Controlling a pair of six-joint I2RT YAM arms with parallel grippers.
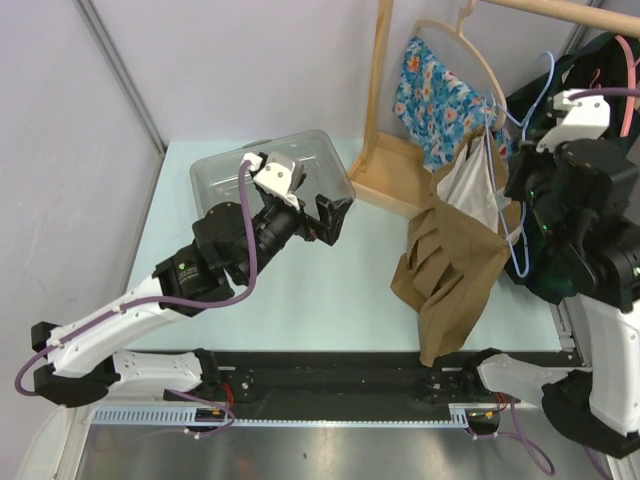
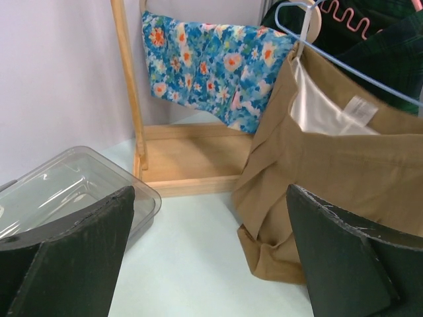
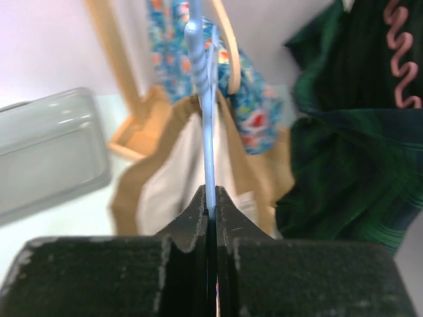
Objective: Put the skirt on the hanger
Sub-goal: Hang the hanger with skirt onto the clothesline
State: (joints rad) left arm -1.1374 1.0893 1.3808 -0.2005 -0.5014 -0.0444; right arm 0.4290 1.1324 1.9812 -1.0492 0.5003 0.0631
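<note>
Right fingers (image 3: 203,206) are pinched shut on the blue hanger (image 3: 207,132) wire. Left fingers (image 1: 335,218) gape wide, holding nothing, over the table (image 1: 330,300) near a clear bin (image 1: 215,170). The tan skirt (image 1: 450,280) hangs from that hanger beside the wooden rack (image 1: 380,100), its hem bunched on the table.

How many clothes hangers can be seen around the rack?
3. A wooden hanger carries the floral garment. A blue hanger carries the tan skirt. A pink wavy hanger is above the dark green garment. Others may be hidden.
</note>
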